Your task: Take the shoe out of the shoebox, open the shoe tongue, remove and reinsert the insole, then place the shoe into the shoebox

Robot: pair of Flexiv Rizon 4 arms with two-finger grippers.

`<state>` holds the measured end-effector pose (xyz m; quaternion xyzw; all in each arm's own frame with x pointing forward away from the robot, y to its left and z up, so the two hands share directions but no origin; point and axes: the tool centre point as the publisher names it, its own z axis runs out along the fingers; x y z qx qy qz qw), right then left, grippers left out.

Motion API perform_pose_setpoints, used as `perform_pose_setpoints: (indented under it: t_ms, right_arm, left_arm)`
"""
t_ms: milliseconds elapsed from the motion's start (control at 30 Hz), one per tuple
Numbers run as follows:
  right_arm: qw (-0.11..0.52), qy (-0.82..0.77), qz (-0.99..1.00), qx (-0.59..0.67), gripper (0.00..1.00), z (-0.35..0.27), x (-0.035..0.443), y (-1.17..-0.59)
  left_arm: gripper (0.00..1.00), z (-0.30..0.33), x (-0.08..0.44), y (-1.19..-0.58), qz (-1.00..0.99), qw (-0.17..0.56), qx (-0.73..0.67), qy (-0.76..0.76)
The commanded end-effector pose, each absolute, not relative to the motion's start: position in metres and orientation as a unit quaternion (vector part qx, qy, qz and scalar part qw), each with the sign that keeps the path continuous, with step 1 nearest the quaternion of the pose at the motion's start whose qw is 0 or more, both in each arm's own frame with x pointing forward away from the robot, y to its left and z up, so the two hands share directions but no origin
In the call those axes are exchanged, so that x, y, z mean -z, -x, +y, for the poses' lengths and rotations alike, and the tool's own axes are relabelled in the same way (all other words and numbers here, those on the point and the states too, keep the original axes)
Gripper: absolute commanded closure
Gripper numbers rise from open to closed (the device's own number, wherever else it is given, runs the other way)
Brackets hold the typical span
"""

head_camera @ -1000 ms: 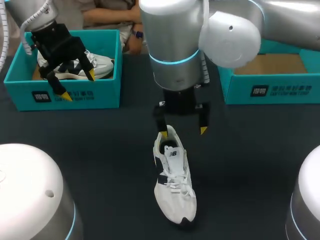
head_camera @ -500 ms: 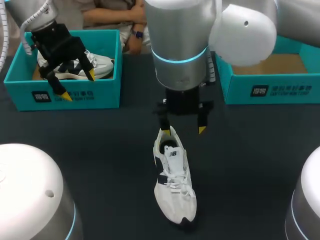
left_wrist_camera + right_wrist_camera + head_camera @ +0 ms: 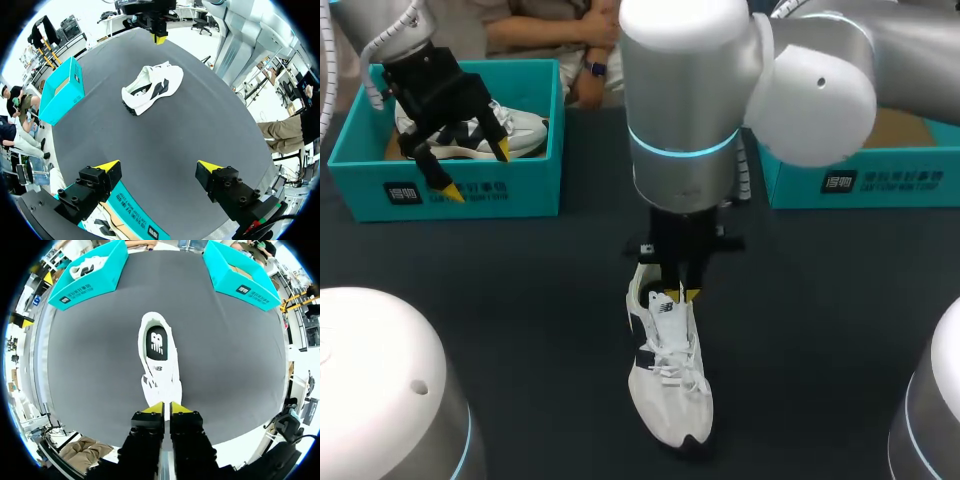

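Shoe: white, sole down on your table, toe toward you. Right gripper: fingers pressed together, just above the tongue. Left gripper: fingers spread, hovering over left shoebox, which holds a second shoe.

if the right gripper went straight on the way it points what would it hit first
Probably the white shoe, near its tongue and upper laces; the right gripper points down right over it. The gap between them is unclear.
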<state>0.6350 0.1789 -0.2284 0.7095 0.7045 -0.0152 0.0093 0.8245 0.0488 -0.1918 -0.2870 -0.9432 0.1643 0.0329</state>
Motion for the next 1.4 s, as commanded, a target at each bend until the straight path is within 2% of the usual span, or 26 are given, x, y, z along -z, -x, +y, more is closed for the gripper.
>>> perform_pose_setpoints:
  t_ms: [33,1000,1200,1400]
  right_arm:
    - [-0.011,-0.708,0.706,0.011,1.00,0.182,0.250,-0.641]
    - [-0.057,-0.701,0.711,0.004,1.00,0.192,0.338,-0.667]
    - [-0.046,-0.679,0.733,-0.005,1.00,0.198,0.326,-0.673]
    - [-0.011,-0.556,0.830,-0.028,1.00,0.200,0.300,-0.681]
  left_arm:
    - [0.00,0.049,0.192,-0.825,-0.943,0.034,-0.163,0.287]
    - [0.00,0.049,0.192,-0.825,-0.943,0.034,-0.163,0.287]
    - [0.00,0.049,0.192,-0.825,-0.943,0.034,-0.163,0.287]
    - [0.00,0.049,0.192,-0.825,-0.943,0.034,-0.163,0.287]
